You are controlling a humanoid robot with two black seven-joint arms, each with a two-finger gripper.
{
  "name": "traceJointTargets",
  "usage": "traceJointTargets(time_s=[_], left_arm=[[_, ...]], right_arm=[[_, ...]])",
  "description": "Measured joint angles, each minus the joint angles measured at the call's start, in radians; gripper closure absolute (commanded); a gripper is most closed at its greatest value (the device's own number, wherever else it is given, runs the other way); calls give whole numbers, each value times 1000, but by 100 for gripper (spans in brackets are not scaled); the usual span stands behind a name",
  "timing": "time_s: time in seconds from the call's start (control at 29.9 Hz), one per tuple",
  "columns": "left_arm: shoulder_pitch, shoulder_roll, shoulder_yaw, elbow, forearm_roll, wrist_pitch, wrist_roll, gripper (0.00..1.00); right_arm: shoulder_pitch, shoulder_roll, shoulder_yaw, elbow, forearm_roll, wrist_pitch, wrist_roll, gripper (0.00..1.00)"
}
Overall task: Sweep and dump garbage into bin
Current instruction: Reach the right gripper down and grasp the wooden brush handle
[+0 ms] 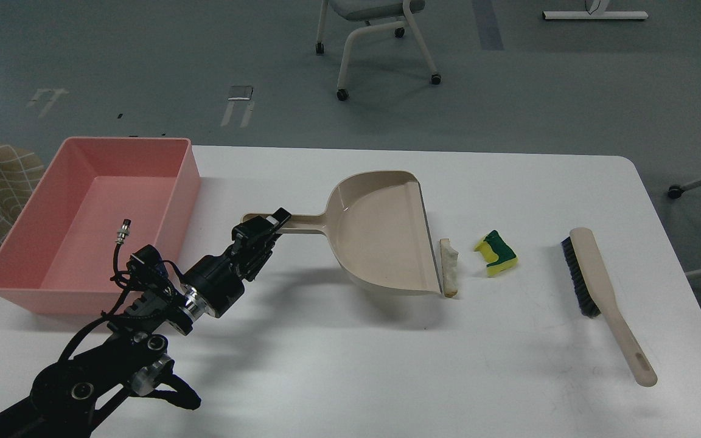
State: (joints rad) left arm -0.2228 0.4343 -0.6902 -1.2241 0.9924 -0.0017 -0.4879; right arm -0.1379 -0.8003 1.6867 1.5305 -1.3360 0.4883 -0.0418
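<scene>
Left jaws [274,220] clenched on dustpan [381,231] handle, bread slice [449,267] against its lip.

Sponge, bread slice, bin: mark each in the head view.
sponge [496,253], head view, on its green scouring layer.
bread slice [449,267], head view, on the middle of the white strip by the dustpan's lip.
bin [191,182], head view, on its right wall.

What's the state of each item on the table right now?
bin: empty, upright
dustpan: flat, empty, handle at left tool
bread slice: against dustpan lip
sponge: loose, right of bread
brush: lying untouched, far right
</scene>
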Motion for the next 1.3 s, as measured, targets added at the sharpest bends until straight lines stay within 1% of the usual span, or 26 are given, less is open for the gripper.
traceJointTargets(time_s=[0.13, 0.23, 0.57, 1.04, 1.24, 1.3], left_arm=[[0, 0, 1, 0, 0, 0, -1, 100], [0, 0, 2, 0, 1, 0, -1, 100], [3, 0, 5, 5, 2, 0, -1, 100], [8, 3, 11, 16, 2, 0, -1, 100], [8, 2, 14, 18, 2, 0, -1, 100], [8, 2, 14, 18, 2, 0, -1, 100]], right_arm=[[-22, 60, -93, 38, -166, 0, -3, 35], [-55, 96, -105, 53, -223, 0, -4, 35], [-173, 108, -121, 100, -261, 1, -7, 35], [-170, 151, -205, 129, -340, 1, -16, 38], [-167, 180, -219, 129, -373, 1, -24, 44], [-167, 189, -225, 127, -375, 1, -29, 56]])
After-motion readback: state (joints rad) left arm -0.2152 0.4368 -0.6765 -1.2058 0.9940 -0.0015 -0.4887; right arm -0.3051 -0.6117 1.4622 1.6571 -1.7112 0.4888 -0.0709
